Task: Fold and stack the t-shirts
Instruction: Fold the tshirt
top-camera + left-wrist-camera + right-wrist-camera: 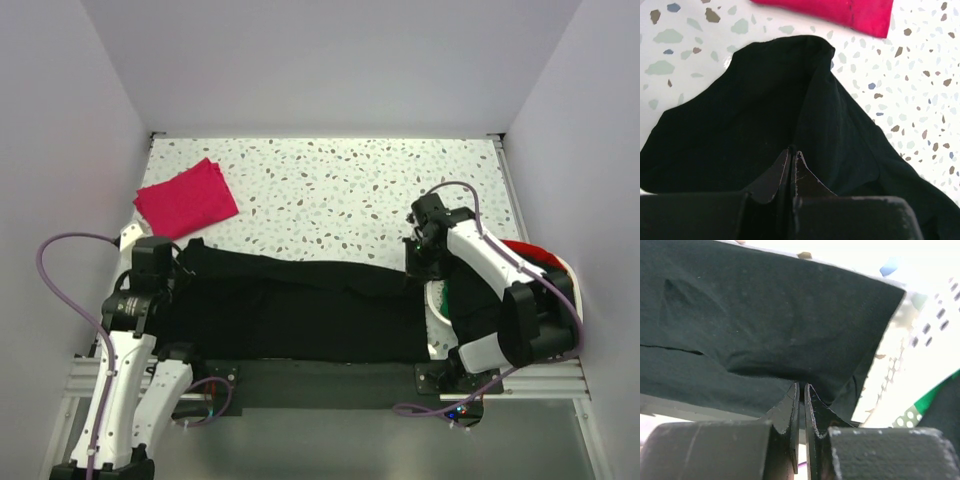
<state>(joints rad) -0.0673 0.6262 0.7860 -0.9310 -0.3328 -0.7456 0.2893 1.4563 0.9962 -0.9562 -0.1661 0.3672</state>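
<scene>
Folding the black shirt (300,310): it lies spread across the near table (350,185), with the left gripper (160,262) and right gripper (418,258) each clamped on one end of its far edge. The next move probably calls for both to let go of that edge. Beyond, at far left, lies the folded pink shirt (186,198).

L hand (793,151) pinched tight, R hand (802,385) pinched tight, both arms bent, reaching fwd

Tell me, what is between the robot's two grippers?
The black t-shirt stretches between the left gripper and the right gripper, both shut on it; the top view shows this.
</scene>
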